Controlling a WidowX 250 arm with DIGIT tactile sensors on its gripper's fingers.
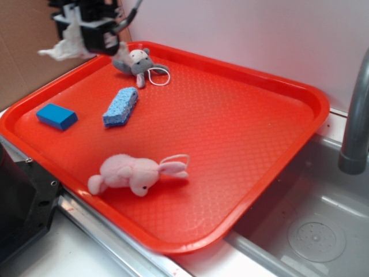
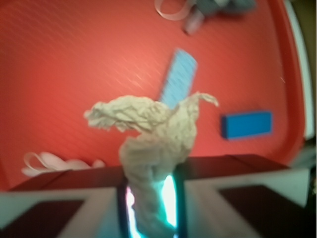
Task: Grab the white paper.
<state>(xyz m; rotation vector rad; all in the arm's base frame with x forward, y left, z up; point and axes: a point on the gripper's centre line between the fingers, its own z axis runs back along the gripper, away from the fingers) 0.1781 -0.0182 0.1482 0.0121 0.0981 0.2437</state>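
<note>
Clamped tight on the white paper (image 2: 151, 144), the gripper (image 2: 151, 206) in the wrist view: twisted tail pinched between the 2 fingers (image 2: 181, 201), crumpled wad flaring out beyond the tips. Raised well above the red tray (image 1: 300, 109) in the exterior view, gripper (image 1: 86, 29) at the top-left corner of the picture, paper (image 1: 66, 45) hanging out to its left, clear of the tray surface.

Shown from outside: grey-and-white plush toy (image 1: 137, 63) with a string loop near the tray's far rim, just below the gripper; pale pink plush bunny (image 1: 135, 173) lying on its side toward the near rim; steel sink (image 1: 323, 231) and grey faucet pipe (image 1: 354, 121) to the right of the tray. Shown only from the wrist: the grip itself, closed hard on the tail.

Seen in both: blue sponge (image 1: 121, 107) and blue block (image 1: 56, 116) on the tray, apart from each other, the sponge (image 2: 178, 79) partly hidden behind the paper in the wrist view, the block (image 2: 246, 124) to its right. Blurred grey shape at the top edge there, likely the plush toy.
</note>
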